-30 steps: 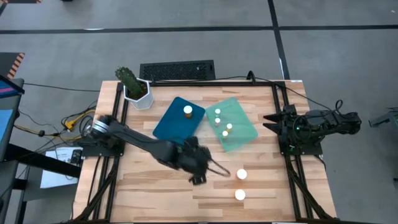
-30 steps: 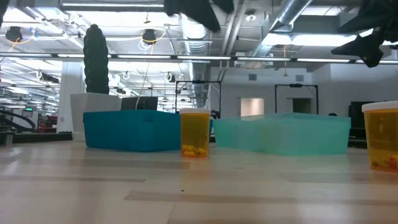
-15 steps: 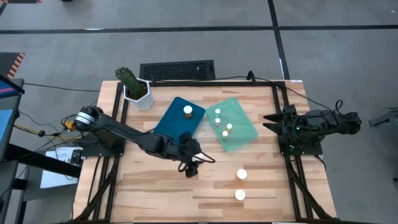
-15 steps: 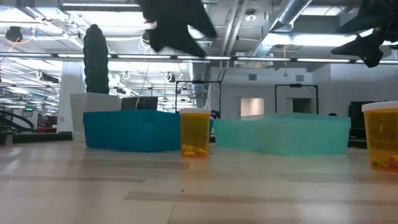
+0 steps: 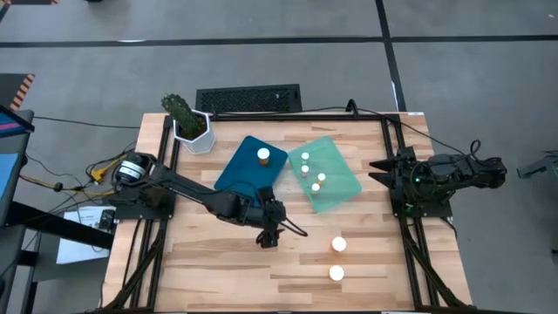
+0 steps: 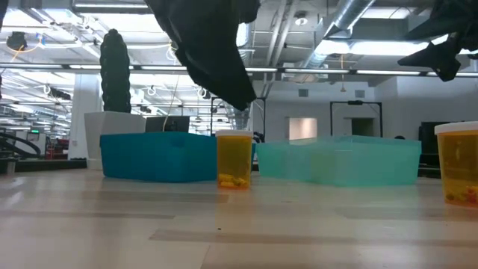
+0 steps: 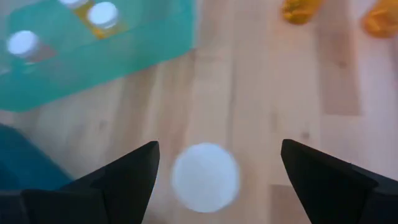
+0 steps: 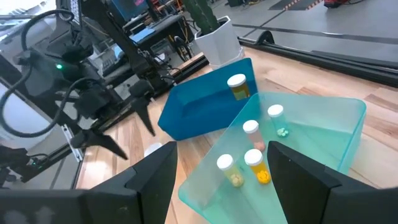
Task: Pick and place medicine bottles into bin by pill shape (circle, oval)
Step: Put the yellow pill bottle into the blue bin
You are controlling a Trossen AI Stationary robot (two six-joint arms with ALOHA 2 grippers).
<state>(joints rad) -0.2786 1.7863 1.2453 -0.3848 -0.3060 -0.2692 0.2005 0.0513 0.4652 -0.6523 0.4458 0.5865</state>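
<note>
Below the left end effector (image 5: 270,228), in the high view, the surface (image 5: 218,270) shows no bottle openly; the arm has swung back from the two loose medicine bottles (image 5: 338,245) toward the near edge of the blue bin (image 5: 240,174). The blue bin holds one bottle, the green bin (image 5: 336,187) four. The right end effector (image 5: 384,172) waits at the right rim of the surface, well apart from the work; its fingers stand spread.

In the low view, the left end effector (image 6: 224,67) has descended from the top of the picture and hangs just above an upright bottle (image 6: 234,159) standing in front of the blue bin (image 6: 157,157).

In the left wrist view, the fingers (image 7: 124,177) stand wide apart, released and grasping nothing, having widened over the last second. A white cap (image 7: 205,177) lies between them, directly beneath. The green bin (image 7: 93,62) lies beyond.

In the right wrist view, the left end effector (image 8: 121,127) shows open beside the blue bin (image 8: 199,109).

Judgement: the arm is set up for a descent onto this bottle; a pick is about to begin, with three bottles outstanding.
</note>
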